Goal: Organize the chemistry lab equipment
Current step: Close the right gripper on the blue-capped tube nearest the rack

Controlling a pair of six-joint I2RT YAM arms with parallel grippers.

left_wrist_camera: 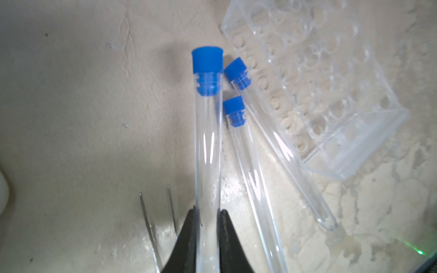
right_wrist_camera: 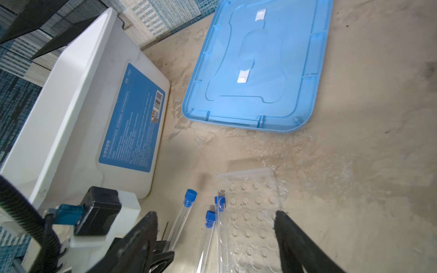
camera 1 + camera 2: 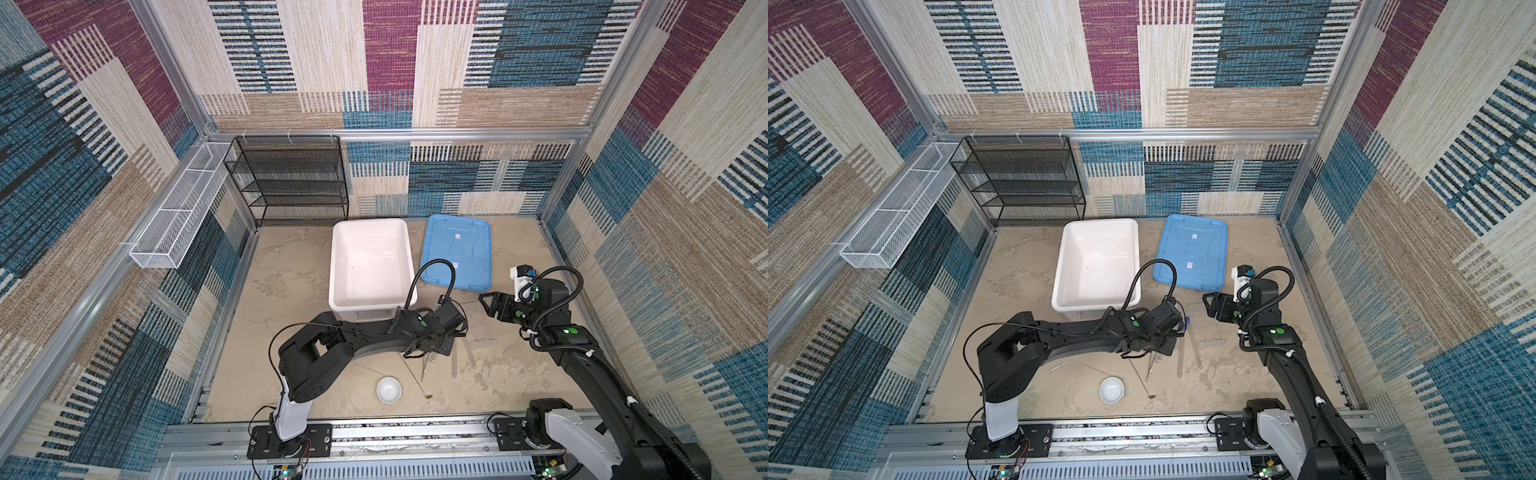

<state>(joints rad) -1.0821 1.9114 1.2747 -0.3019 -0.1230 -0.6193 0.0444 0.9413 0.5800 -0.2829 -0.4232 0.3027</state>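
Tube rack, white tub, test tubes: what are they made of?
Tube rack: clear glossy plastic, likely acrylic; the floor shows through it. White tub: opaque, smooth moulded plastic, rounded corners. Test tubes: clear, sharp glints; glass or plastic, can't tell.

you have bare tabletop (image 3: 291,299) left of the white tub (image 3: 365,266) and more at the front, between the long spoon (image 3: 428,397) and the right arm's base (image 3: 540,419). the tub and the blue lid (image 3: 457,249) stand near each other at the back, leaving only a narrow lane between them. the left arm (image 3: 365,336) lies across the middle in front of the tub and bars the way there. past its wrist the ground is crowded: two loose test tubes (image 1: 257,189), the clear rack (image 1: 319,94) just beside one, the tweezers (image 1: 150,227) close by. the right gripper (image 2: 215,212) hangs near the rack, jaws spread wide. the black shelf (image 3: 291,178) closes the back left corner.
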